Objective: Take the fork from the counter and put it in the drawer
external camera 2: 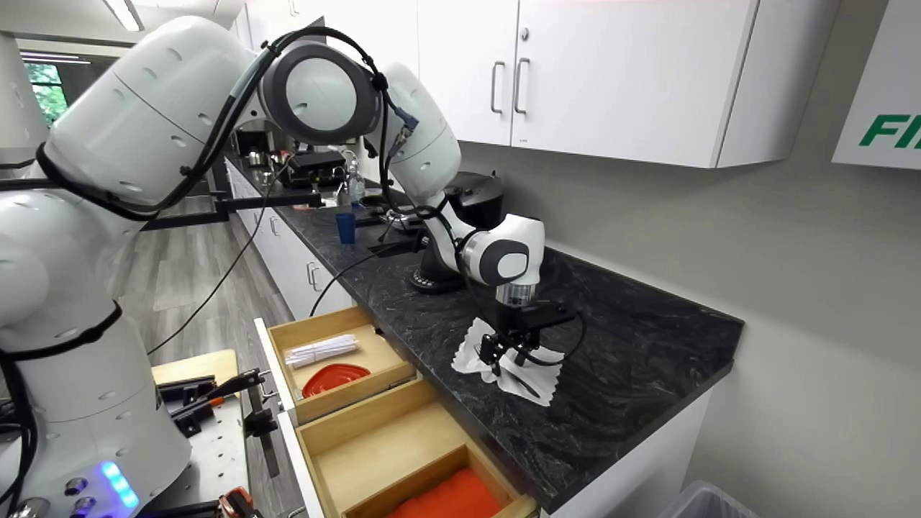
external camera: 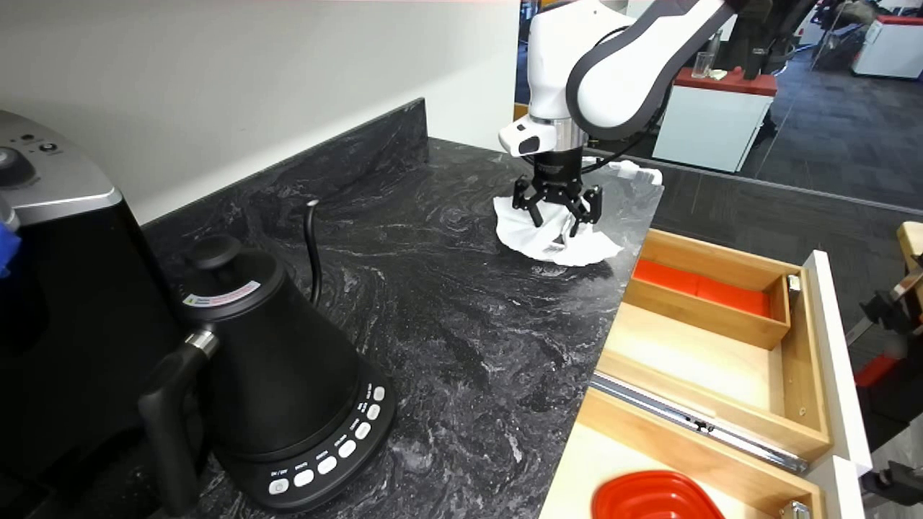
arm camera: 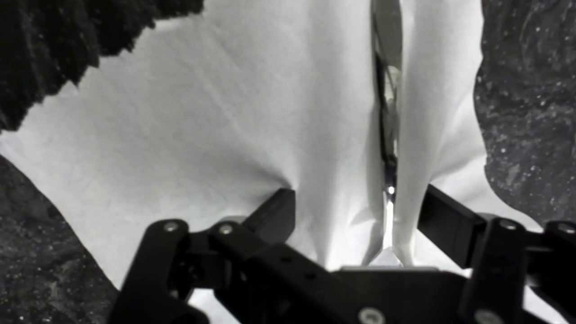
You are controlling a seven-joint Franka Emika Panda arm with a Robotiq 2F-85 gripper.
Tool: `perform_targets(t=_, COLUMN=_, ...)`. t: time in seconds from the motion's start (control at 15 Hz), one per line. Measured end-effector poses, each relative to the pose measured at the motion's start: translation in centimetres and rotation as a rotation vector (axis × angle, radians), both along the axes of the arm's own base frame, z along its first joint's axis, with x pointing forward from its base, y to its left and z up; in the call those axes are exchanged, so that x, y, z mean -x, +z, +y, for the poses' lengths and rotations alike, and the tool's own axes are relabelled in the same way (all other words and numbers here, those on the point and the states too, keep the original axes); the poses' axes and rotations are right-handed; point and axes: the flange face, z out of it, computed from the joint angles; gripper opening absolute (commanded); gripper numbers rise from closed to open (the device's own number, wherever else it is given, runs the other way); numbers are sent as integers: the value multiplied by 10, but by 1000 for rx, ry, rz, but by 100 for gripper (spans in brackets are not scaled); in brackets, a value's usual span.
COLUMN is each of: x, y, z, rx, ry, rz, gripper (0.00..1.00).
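wrist view: the fork runs lengthwise top-to-bottom, right of centre, between spread jaws of the end effector; tine direction unclear.

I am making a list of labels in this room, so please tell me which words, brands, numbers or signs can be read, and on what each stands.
"FI", in green, on the white panel in an exterior view; the picture edge cuts off the rest.
"ON / OFF", as far as I can tell, on the kettle base.
Too small to read: the other button labels there, and the sticker on top of the kettle.
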Motion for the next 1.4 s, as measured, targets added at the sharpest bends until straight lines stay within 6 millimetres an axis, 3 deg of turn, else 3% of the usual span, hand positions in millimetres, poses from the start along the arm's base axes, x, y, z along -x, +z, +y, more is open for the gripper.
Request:
perform_targets(t=0.73, x=0, y=0, z=0, rx=0, ry=0, rz=0, gripper=80)
perform_targets(t=0.8, x=0, y=0, z=0, rx=0, ry=0, rz=0, gripper=95)
perform_targets(t=0.93, x=-1, y=1, z=1, rx=-1, ry=2, rz=-3, gripper=100)
perform_targets(t=1.4, x=-13, y=37, z=9, rx=-9, ry=16, rz=-65, gripper=100)
